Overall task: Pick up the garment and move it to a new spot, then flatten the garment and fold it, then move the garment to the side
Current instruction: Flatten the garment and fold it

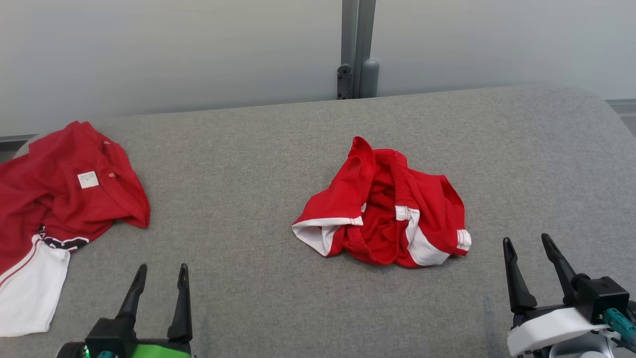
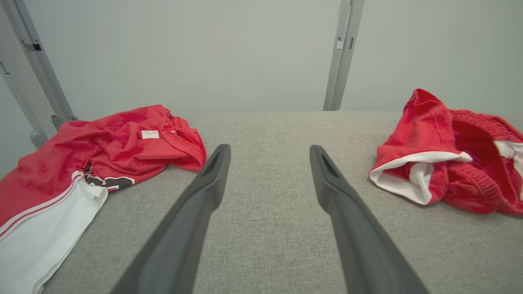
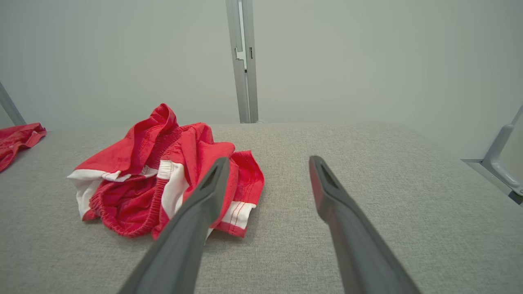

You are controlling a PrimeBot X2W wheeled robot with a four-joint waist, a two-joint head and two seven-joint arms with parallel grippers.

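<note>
Item: garment [image 1: 64, 194], a red jersey with a white sleeve [image 1: 27, 291] edged in red stripes and a small white label [image 1: 88, 179]. Location: far left of the grey worktop [image 1: 248, 164], crumpled and not laid flat, with part of it cut off by the left edge of the head view. Long axis: roughly near to far, leaning a little right at the far end; the red body and label are farther off, the white sleeve nearer. Left gripper [image 1: 163, 271]: low at the near left, jaws spread wide and holding nothing. The garment lies to its left and somewhat farther off. In the left wrist view the garment [image 2: 102, 163] sits left of the gripper [image 2: 269, 149], with bare worktop straight ahead between the fingers. Right gripper [image 1: 525, 241]: near right, jaws spread wide and holding nothing, well apart from the garment; its wrist view catches the garment [image 3: 18, 136] as a red sliver at the far left edge. Other item, not for handling: a small red-and-white bundle [image 1: 382, 209] at mid-worktop, between the two arms and apart from the garment. It lies just left of the right gripper [image 3: 267, 159] in the right wrist view. Judgement: the left arm is much the nearer, so the pick likely falls to it. It would call for a swing left and a short reach outward, meeting the garment across its long axis near the red fold.
</note>
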